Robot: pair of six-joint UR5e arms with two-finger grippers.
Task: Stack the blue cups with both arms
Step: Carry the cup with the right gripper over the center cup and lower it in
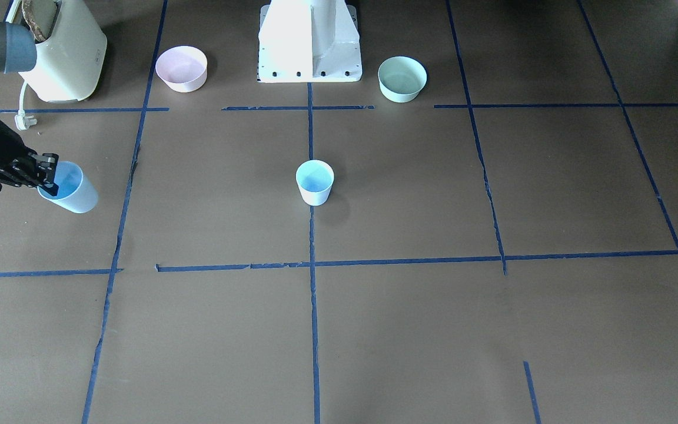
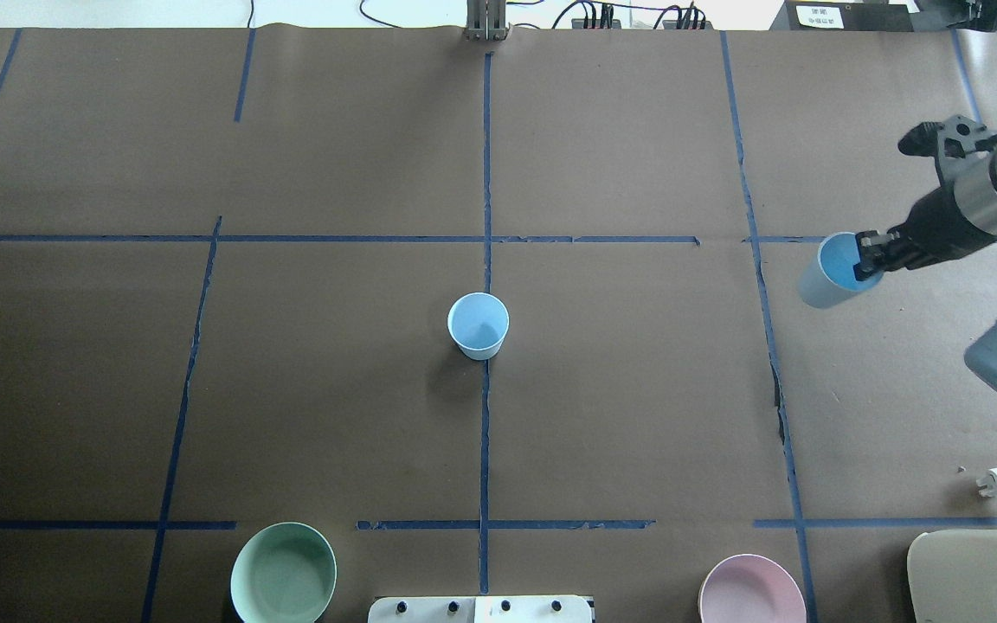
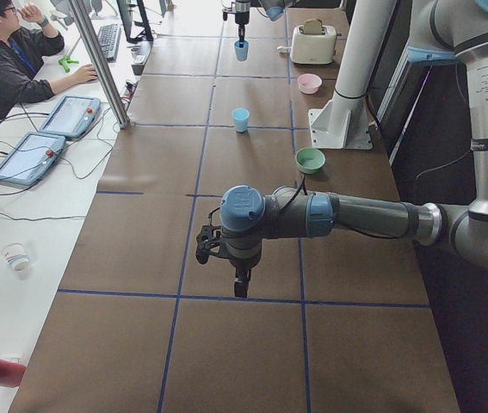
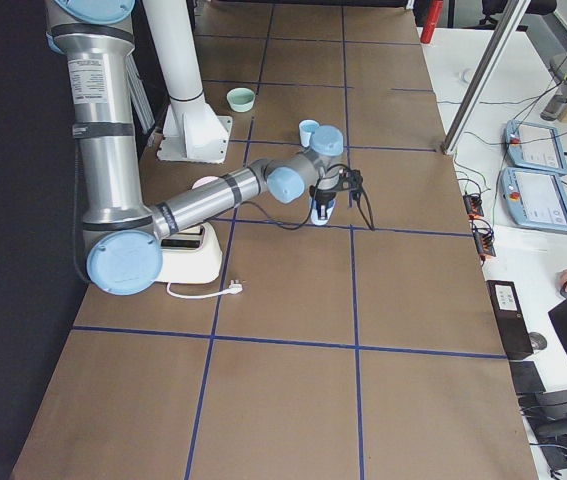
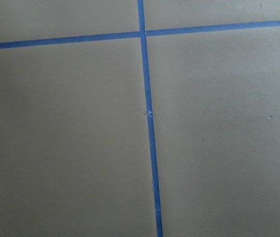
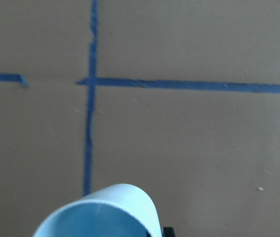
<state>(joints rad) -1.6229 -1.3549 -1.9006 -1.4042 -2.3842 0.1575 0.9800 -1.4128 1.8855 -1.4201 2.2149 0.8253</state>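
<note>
Your right end effector [image 1: 49,174] grips one pale-blue tapered plastic cup [image 1: 75,193] by its rim, its twin [image 1: 315,182] stands on the brown bench [image 1: 433,324], and whether the left end effector [image 3: 240,282] is clenched you cannot tell.

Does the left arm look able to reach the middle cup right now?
Probably yes. The middle cup stands upright by itself, nothing lies between it and the left arm, and the green bowl sits off to the side.

The worktop [image 2: 637,415] was seen from above-behind and steeply from the front; the central cup [image 2: 478,324] was shared by both. Wrist views were aimed closely downward.
</note>
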